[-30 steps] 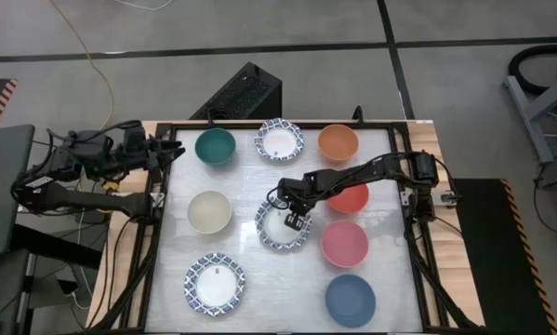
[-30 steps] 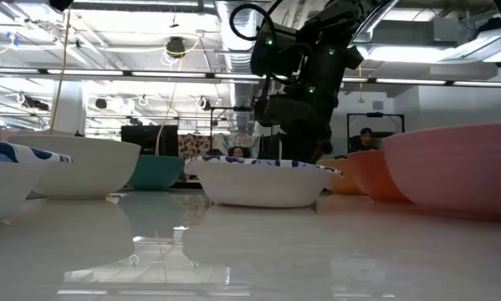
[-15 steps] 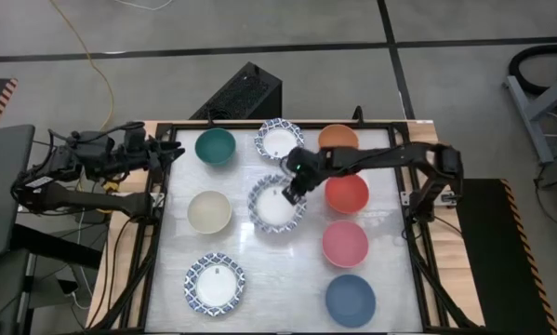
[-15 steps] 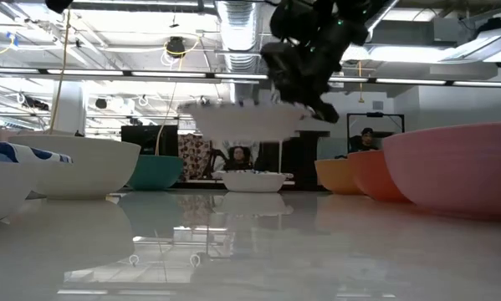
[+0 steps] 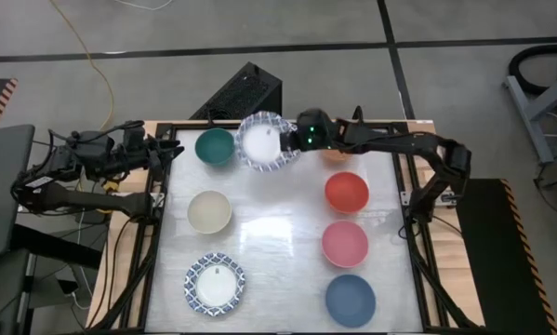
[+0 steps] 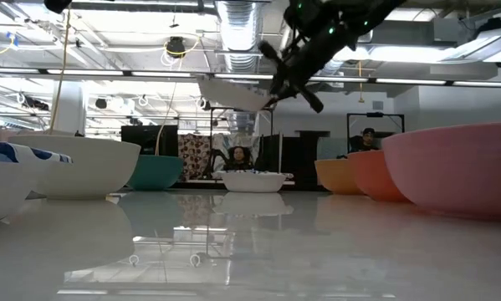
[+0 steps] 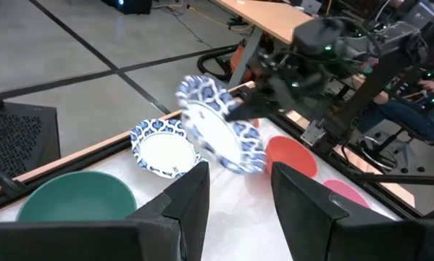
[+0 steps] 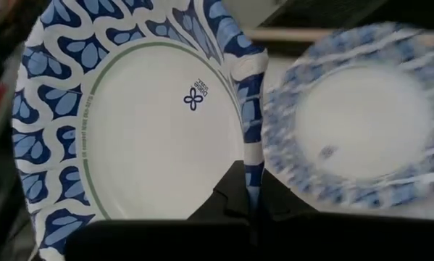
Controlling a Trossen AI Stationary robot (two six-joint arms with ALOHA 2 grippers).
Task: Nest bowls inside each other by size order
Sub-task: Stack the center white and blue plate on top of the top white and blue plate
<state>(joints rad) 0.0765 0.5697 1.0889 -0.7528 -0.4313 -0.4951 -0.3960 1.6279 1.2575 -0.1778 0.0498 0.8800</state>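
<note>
My right gripper [image 5: 297, 138] is shut on a white bowl with a blue patterned rim [image 5: 259, 142], high over the table's far edge. In the low view this bowl [image 6: 233, 92] hangs tilted above a second patterned bowl [image 6: 250, 181] that rests on the table; the second bowl also shows in the right wrist view [image 8: 361, 123]. A third patterned bowl [image 5: 214, 284] sits near left. The teal bowl [image 5: 215, 146], cream bowl [image 5: 209, 211], red bowl [image 5: 347, 192], pink bowl [image 5: 344, 243] and blue bowl [image 5: 350, 300] rest on the table. The orange bowl [image 5: 338, 156] is mostly hidden under the arm. My left gripper [image 7: 238, 210] is open at the far left edge. My right gripper pinches the held bowl's patterned rim [image 8: 251, 156] on the side toward the table's right, one finger inside the bowl and one outside. The fingers come from the table's right. The bowl is lifted clear and tilted, as the left wrist view [image 7: 220, 134] shows.
The table's wooden frame [image 5: 417, 186] runs along the right side. A black box [image 5: 245, 93] stands on the floor beyond the far edge. The middle of the white tabletop [image 5: 278, 223] is bare. People sit in the room beyond the table [image 6: 233, 157].
My right gripper has lifted the patterned bowl off the table's middle and carried it up and toward the far edge, over the far patterned bowl. The bowl, level a second ago, now hangs tilted.
</note>
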